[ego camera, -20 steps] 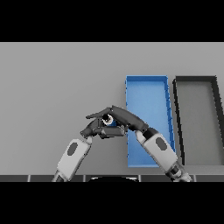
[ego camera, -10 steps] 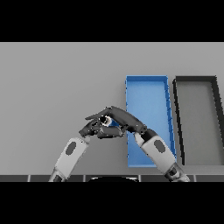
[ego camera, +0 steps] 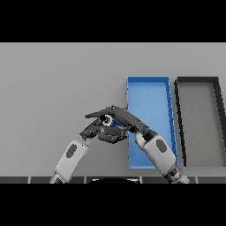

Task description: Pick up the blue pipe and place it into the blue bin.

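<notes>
The blue pipe point(ego camera: 113, 123) lies just left of the blue bin point(ego camera: 148, 90), mostly covered, with one round end showing. My right hand point(ego camera: 120, 115) reaches in from the right across the middle of the bin's left edge. Its fingers are curled round the pipe's far side and its thumb is on the near side. My left hand point(ego camera: 93, 131) comes in from the lower left and rests right against the pipe's near side, fingers relaxed. The pipe's underside and any gap above the table are hidden.
A black bin point(ego camera: 198, 84) stands to the right of the blue bin, side by side with it. Both bins hold nothing. My right forearm point(ego camera: 157, 151) crosses the blue bin's near end. Grey table stretches to the left and beyond.
Both hands stay on the pipe at nearly the same spot. My right forearm has swung a little to the left.
</notes>
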